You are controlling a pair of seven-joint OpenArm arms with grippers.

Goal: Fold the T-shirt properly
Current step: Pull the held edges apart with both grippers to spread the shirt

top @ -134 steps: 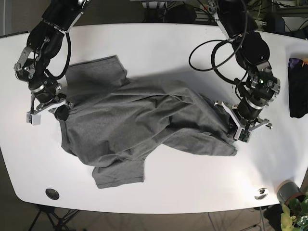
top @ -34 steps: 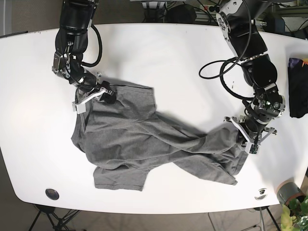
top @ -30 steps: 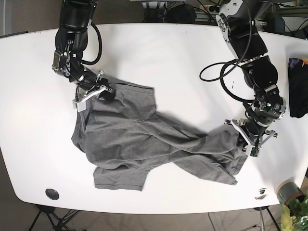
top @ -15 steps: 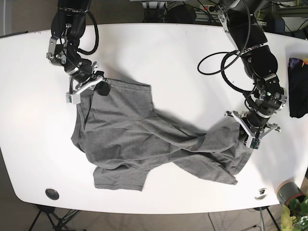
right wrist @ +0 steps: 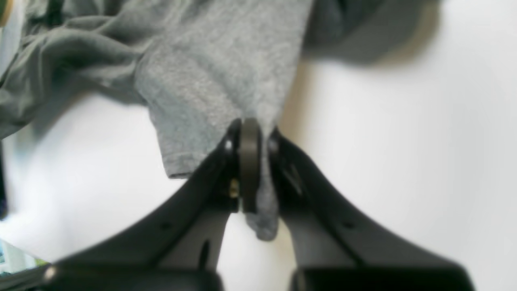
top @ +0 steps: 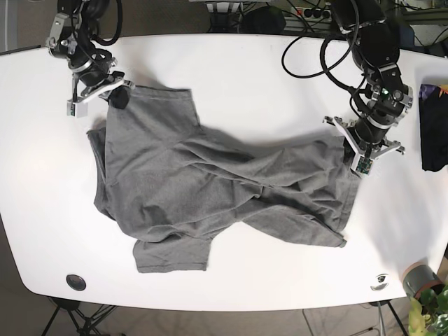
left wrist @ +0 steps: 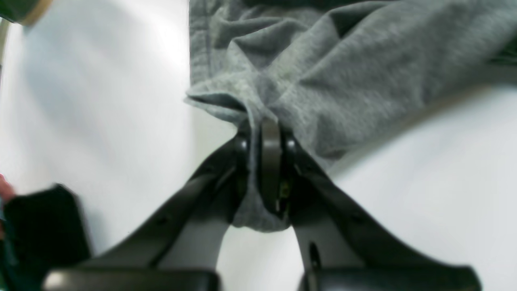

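A crumpled grey T-shirt (top: 210, 189) is stretched across the middle of the white table (top: 245, 77), with folds running through its centre. On the right of the base view, my left gripper (top: 361, 158) is shut on the shirt's right edge. The left wrist view shows this gripper (left wrist: 264, 135) pinching a bunched fold of grey fabric (left wrist: 323, 68). At the far left of the base view, my right gripper (top: 114, 93) is shut on the shirt's upper left corner. In the right wrist view, that gripper (right wrist: 250, 135) clamps a hemmed corner of cloth (right wrist: 218, 81).
A dark folded cloth (top: 434, 129) lies at the table's right edge and shows as a dark shape (left wrist: 40, 226) in the left wrist view. A grey pot (top: 418, 280) with a plant stands off the front right corner. Round grommets (top: 75, 282) (top: 380, 281) sit near the front edge.
Both grippers have moved toward the far side of the table and further apart, each still holding the shirt. The cloth is now pulled wider and flatter than before.
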